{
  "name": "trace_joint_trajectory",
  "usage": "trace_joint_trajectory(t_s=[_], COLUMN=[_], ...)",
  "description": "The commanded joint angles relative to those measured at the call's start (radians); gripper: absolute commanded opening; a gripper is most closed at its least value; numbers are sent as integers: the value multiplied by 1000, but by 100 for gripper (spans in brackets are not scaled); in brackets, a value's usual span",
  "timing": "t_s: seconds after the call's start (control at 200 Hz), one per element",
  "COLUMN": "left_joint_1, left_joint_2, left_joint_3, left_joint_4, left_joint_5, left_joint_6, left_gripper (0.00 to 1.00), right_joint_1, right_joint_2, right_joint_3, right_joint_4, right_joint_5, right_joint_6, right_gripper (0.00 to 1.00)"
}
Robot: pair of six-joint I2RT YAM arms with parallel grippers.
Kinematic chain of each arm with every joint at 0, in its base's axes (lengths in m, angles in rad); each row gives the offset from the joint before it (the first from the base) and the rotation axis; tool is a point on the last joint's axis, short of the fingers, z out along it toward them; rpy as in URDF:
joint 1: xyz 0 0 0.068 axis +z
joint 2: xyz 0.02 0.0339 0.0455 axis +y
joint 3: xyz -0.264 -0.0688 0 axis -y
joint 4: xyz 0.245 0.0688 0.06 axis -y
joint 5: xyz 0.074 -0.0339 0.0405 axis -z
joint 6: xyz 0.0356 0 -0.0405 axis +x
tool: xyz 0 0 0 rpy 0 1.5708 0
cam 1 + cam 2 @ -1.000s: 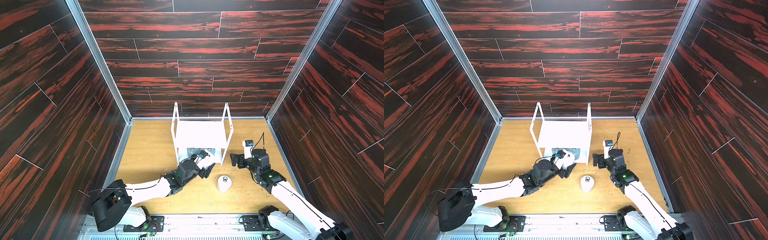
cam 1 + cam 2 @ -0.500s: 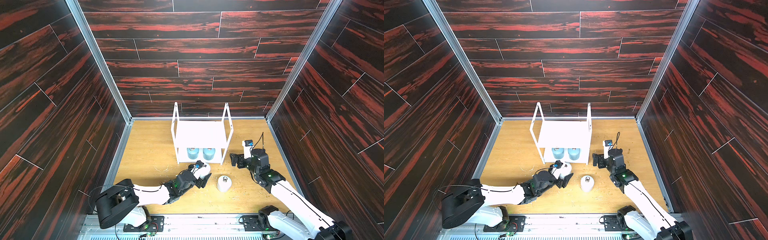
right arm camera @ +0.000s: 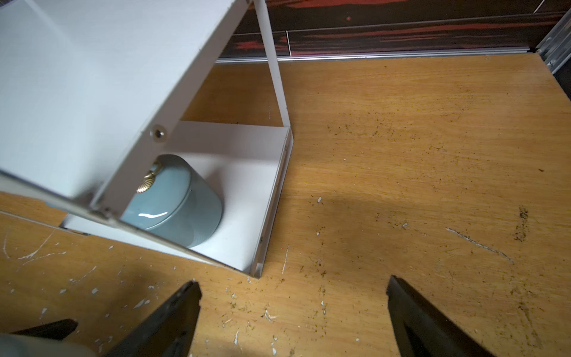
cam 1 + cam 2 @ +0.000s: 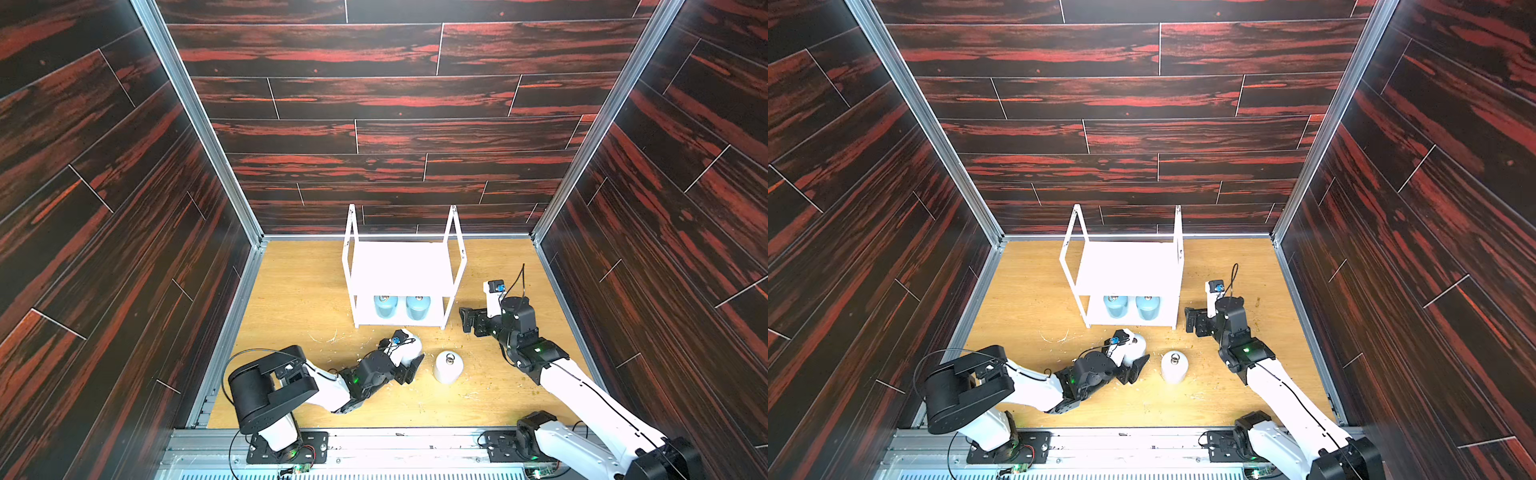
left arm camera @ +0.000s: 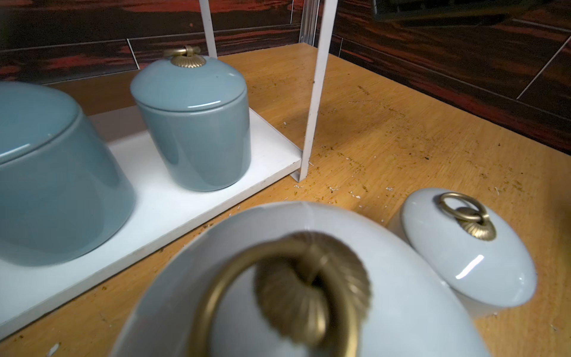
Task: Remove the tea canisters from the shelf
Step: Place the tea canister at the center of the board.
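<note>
While the left end effector (image 4: 411, 362) grips a white canister (image 4: 410, 349) just before the shelf (image 4: 399, 266), the right end effector (image 4: 471, 322) stands wide near its front corner post.

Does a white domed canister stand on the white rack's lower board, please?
No, only two light blue round canisters stand on that flat white board.
</note>
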Motion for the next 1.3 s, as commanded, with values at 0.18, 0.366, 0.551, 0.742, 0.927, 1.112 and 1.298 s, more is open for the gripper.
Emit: trace_joint_trajectory(t_s=[0.18, 0.366, 0.551, 0.742, 0.927, 1.112, 1.298], left_joint_1=[-11, -19, -27, -40, -48, -49, -49], left_joint_2=[121, 202, 226, 260, 288, 308, 323], left_joint_3=[9, 25, 34, 48, 63, 72, 70], left_joint_4=[240, 299, 294, 296, 302, 284, 279], left_joint_5=[-8, -9, -9, -3, -6, -3, -4], left_joint_6=[-52, -58, -49, -35, -30, -26, -26], left_gripper=[70, 70, 72, 74, 75, 78, 79], right_joint_1=[-8, -7, -10, -12, -12, -16, -17], right_joint_2=[22, 24, 29, 38, 40, 44, 57], right_joint_3=[19, 22, 26, 27, 32, 38, 48], right_joint_4=[13, 10, 9, 14, 12, 10, 13], right_joint_5=[-9, -6, -6, -11, -14, -12, -13], right_joint_6=[5, 2, -2, 0, 0, -5, -12], right_gripper=[98, 98, 98, 98, 98, 98, 98])
